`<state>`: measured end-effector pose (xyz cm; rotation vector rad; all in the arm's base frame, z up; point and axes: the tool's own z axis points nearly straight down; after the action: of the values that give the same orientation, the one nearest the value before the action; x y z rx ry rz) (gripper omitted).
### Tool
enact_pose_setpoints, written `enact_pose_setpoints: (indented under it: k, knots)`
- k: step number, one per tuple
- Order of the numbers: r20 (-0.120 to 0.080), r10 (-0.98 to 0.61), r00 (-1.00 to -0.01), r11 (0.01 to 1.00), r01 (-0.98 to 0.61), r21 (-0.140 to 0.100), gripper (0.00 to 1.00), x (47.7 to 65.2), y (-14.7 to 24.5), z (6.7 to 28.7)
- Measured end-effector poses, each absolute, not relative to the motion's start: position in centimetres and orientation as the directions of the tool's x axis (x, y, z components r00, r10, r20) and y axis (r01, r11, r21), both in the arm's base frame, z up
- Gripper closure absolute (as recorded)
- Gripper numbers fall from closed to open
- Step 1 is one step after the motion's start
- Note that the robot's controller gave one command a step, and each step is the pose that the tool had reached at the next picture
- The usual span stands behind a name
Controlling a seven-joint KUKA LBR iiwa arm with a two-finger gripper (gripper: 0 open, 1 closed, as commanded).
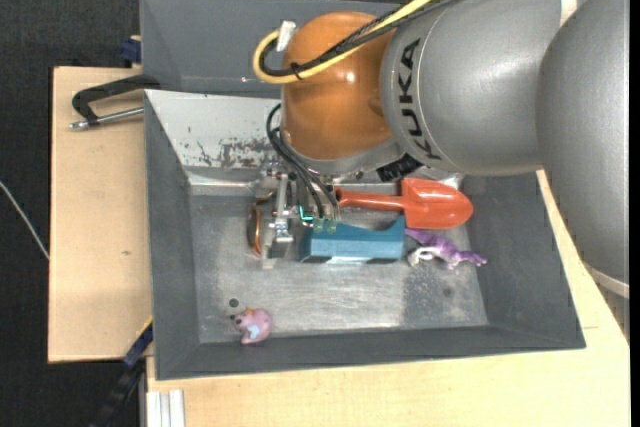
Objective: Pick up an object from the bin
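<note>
Near bin (pixel 172 245) centre, claw (pixel 283 223) at 9 o'clock end of blue block (pixel 355 243); can't tell if spread or shut. We reckon block stiff, lightish: pinch across long sides.

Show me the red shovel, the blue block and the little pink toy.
red shovel (pixel 437 203), camera view, middle of its blade.
blue block (pixel 355 243), camera view, its top face.
pink toy (pixel 256 324), camera view, its body.

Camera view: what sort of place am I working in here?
Probably a lab bin-picking test cell: a KUKA arm reaches into a grey metal bin holding loose toys, such as a red scoop, a blue block and a small pink figure.
</note>
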<state>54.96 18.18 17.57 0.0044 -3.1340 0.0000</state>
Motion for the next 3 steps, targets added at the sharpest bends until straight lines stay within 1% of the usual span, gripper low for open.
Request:
enact_pose_setpoints:
  k: [1, 2, 3]
  knots:
    - [-0.001, -0.001, -1.0, 1.0, -0.001, 0.002, 0.0, 55.2, 18.1, 18.0]
    - [-0.006, 0.066, -0.998, 0.998, 0.066, 0.005, 0.0, 55.9, 16.6, 15.2]
    - [-0.016, 0.199, -0.98, 0.98, 0.198, 0.008, 0.0, 60.3, 14.1, 9.3]
